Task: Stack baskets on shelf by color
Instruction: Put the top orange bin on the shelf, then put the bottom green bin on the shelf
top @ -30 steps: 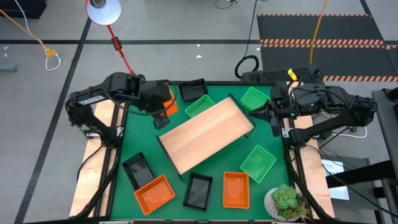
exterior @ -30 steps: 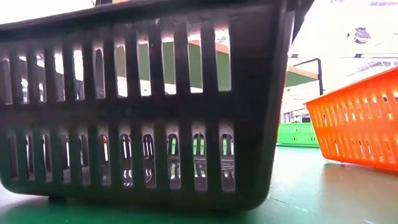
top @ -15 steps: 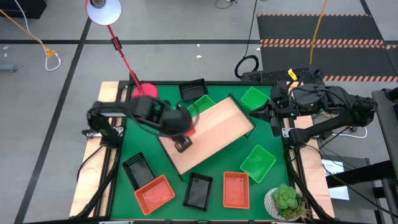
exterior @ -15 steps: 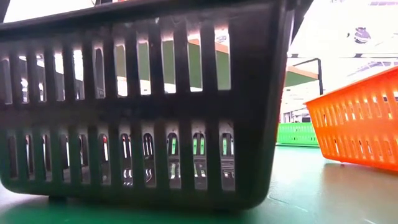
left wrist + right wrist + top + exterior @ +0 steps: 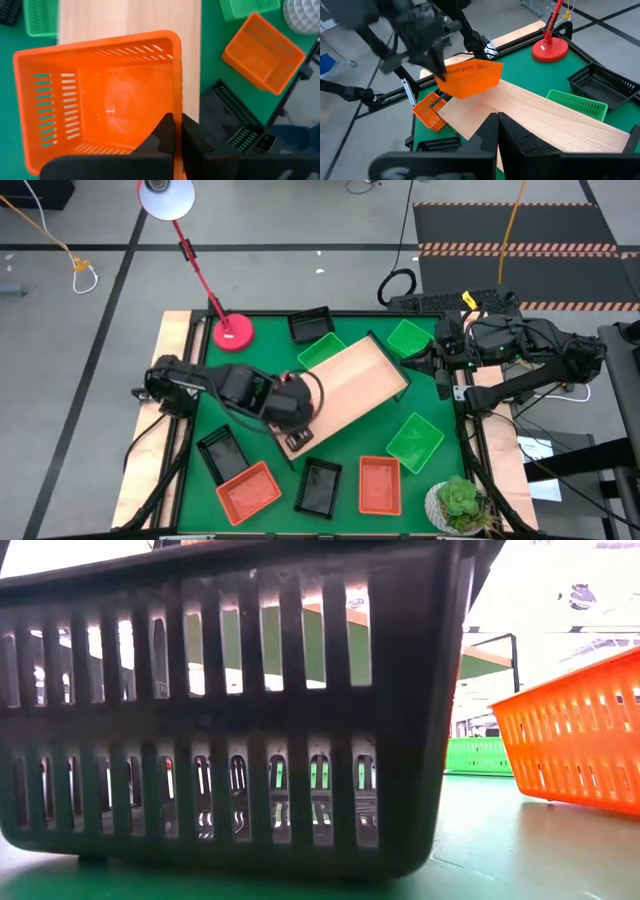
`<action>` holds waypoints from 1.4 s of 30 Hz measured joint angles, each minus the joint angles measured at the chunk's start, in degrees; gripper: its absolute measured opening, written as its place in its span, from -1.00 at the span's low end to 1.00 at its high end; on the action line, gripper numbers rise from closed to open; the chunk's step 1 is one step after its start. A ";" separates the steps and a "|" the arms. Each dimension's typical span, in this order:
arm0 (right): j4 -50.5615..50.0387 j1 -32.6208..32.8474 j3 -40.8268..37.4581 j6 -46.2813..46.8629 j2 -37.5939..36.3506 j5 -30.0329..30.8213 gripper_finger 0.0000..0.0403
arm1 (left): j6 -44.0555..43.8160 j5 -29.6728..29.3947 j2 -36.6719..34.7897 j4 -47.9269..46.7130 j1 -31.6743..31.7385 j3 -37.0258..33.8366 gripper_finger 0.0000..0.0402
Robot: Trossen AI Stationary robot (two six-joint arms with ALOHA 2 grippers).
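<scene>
My left gripper [image 5: 174, 131] pinching orange basket [image 5: 100, 100] rim above shelf [image 5: 335, 392]; shelf bare, eight baskets unstacked. Right gripper [image 5: 497, 131] pressed together, idle.

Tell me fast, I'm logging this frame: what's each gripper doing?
Left gripper: closed on the orange basket, over the shelf.
Right gripper: closed, empty, waiting at the table's right edge.
</scene>
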 joint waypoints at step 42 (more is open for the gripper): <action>-1.04 0.50 0.00 6.80 0.02 -5.57 -0.98 | -1.37 3.00 4.58 7.90 -0.90 -0.18 -0.43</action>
